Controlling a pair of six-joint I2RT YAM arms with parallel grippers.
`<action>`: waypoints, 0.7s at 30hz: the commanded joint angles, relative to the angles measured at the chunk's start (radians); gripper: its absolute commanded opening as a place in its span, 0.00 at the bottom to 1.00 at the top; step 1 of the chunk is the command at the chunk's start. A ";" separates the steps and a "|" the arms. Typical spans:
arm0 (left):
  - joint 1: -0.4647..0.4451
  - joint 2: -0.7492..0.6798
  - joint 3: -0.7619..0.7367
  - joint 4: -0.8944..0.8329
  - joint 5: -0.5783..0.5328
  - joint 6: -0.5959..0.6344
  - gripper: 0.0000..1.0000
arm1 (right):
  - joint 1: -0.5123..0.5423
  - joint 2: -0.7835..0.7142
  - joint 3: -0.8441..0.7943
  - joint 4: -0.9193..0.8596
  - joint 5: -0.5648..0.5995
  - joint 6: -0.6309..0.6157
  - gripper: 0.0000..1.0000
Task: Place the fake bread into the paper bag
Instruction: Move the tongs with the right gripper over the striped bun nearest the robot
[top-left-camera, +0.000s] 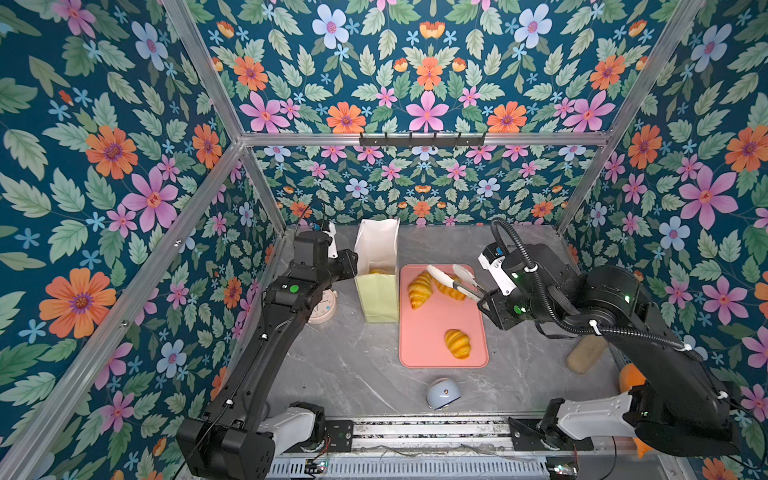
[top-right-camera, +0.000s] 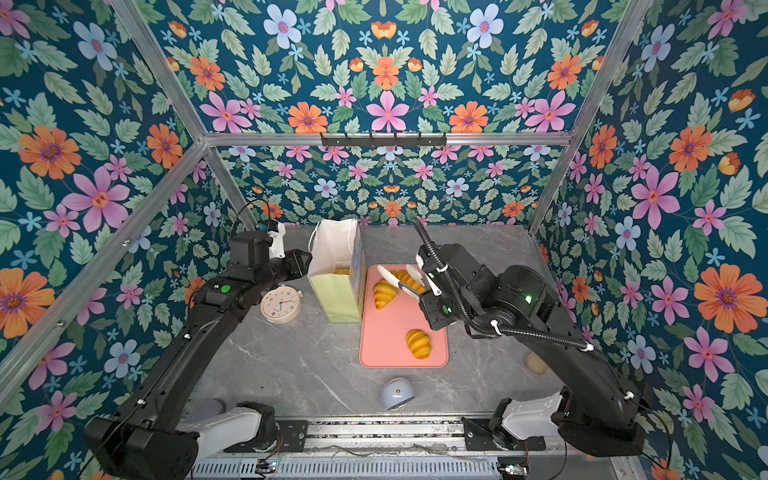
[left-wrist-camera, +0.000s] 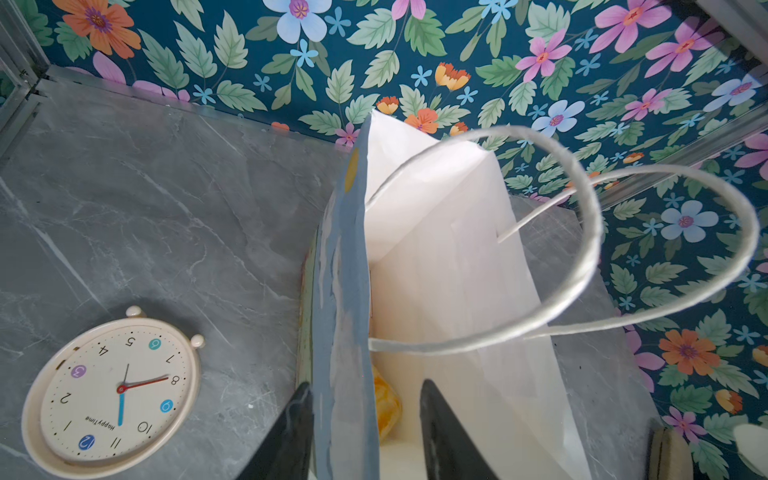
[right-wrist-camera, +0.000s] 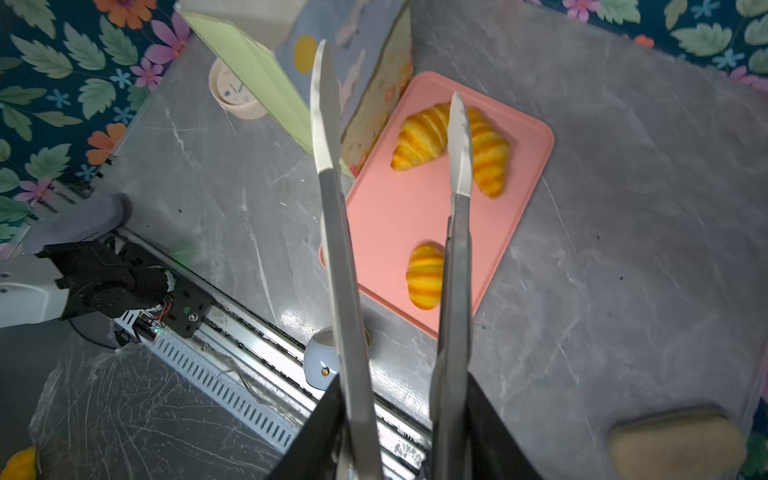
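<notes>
I am on the pick-up step. My right gripper (top-left-camera: 482, 300) is clamping the handle end of the tongs (right-wrist-camera: 336, 232), and I am holding them over the 12 o'clock end of the pink board (top-left-camera: 428, 332). The tongs are standing partly spread, with the white tips apart, and they are carrying nothing. In the right wrist view one tip is lying across a croissant while the other is hanging off to the side, so I am not yet bracketing any piece.

The fake bread is lying in three places. The far-right croissant (top-left-camera: 456, 294) and the far-left croissant (top-left-camera: 419, 289) are resting against each other at 12 o'clock on the board. The near croissant (top-left-camera: 458, 343) is sitting alone at 5 o'clock. One golden piece (left-wrist-camera: 386, 405) is already sitting in the bottom of the paper bag (top-left-camera: 376, 299), which is standing upright just beside the board at its 10 o'clock.

My left gripper (left-wrist-camera: 365, 386) is straddling the bag's blue printed wall, with one finger outside, one inside and the jaws apart. I am judging that it is steadying the mouth, not pinching it.

For the next move I am planning on lowering the tips either side of one far croissant and squeezing gently across its ridges. Then I am lifting above the rim and swinging toward 9 o'clock over the mouth, minding the cord handles (left-wrist-camera: 582, 232).
</notes>
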 joint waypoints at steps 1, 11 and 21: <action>0.001 -0.004 -0.003 0.034 -0.022 0.007 0.44 | -0.012 -0.029 -0.072 0.013 0.017 0.064 0.41; 0.001 -0.008 -0.018 0.045 -0.031 0.002 0.45 | -0.017 0.005 -0.214 -0.080 0.022 0.125 0.41; 0.002 -0.004 -0.028 0.048 -0.034 0.003 0.46 | -0.017 0.039 -0.326 -0.072 -0.033 0.181 0.41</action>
